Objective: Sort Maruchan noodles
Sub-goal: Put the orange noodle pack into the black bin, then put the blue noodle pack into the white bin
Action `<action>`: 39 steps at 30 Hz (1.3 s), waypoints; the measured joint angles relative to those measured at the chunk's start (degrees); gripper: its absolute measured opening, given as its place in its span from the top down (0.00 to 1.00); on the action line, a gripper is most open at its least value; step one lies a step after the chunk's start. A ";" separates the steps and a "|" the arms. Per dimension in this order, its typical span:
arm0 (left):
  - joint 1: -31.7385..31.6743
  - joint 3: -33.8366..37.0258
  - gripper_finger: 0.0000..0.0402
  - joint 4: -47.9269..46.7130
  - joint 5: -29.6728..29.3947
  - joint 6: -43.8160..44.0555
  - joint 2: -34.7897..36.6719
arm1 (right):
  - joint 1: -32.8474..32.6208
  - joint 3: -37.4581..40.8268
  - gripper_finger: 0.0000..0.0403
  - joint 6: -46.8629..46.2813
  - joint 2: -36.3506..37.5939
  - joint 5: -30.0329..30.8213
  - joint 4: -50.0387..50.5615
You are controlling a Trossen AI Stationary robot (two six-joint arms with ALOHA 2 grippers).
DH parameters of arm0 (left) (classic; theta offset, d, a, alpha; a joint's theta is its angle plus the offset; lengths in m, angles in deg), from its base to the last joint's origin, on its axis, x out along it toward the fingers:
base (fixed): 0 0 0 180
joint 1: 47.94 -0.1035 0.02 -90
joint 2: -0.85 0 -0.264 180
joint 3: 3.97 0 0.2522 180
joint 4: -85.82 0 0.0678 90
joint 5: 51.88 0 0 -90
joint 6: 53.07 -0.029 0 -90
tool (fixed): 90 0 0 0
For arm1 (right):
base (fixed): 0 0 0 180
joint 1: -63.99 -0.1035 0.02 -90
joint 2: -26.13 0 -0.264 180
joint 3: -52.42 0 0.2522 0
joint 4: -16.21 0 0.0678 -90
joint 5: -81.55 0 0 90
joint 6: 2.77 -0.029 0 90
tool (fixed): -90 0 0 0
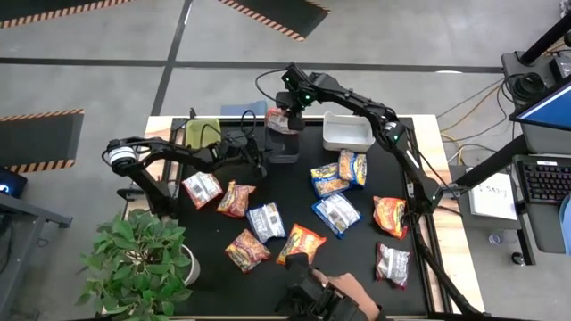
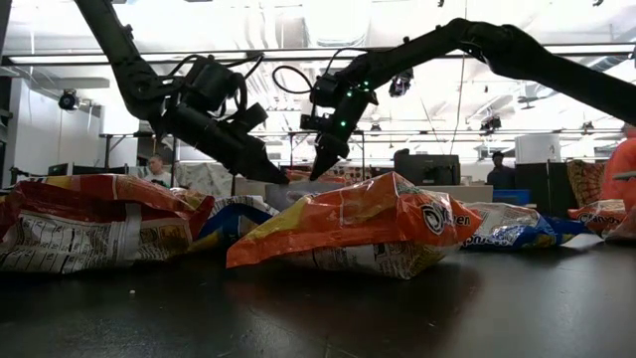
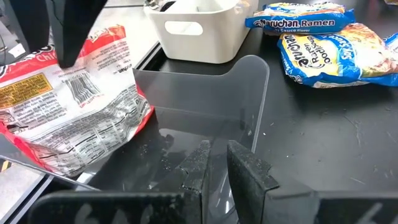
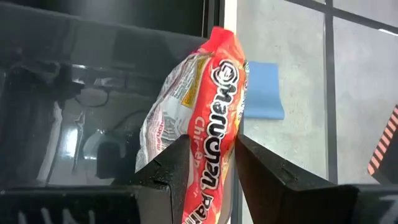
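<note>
Across the black table [image 1: 357, 267] lie our scattered noodle packets [image 1: 335, 212], while our right gripper [image 1: 284, 114], jaws loosely around a red-and-silver packet [image 4: 199, 118], hangs above the clear bin [image 3: 205, 106], our left gripper [image 3: 214, 168] nearly closed around the bin's near wall.

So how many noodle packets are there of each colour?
Orange-red packets: 4
Blue-and-yellow packets: 3
White-and-red packets: 3, one held in the right gripper
Silver packet, colour unclear: 1
Total: 11
</note>
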 joint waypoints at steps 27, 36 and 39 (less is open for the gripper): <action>0.00 0.04 0.91 -0.01 -0.03 1.07 0.00 | -1.40 0.32 0.88 -13.05 2.48 -9.57 9.62; 0.00 0.04 0.91 -0.04 -0.03 1.08 0.00 | -1.53 0.58 0.98 -11.80 -0.44 0.01 10.76; 0.00 0.04 0.91 -0.05 -0.03 1.09 0.00 | -1.51 0.58 0.98 -11.49 -0.37 2.83 10.04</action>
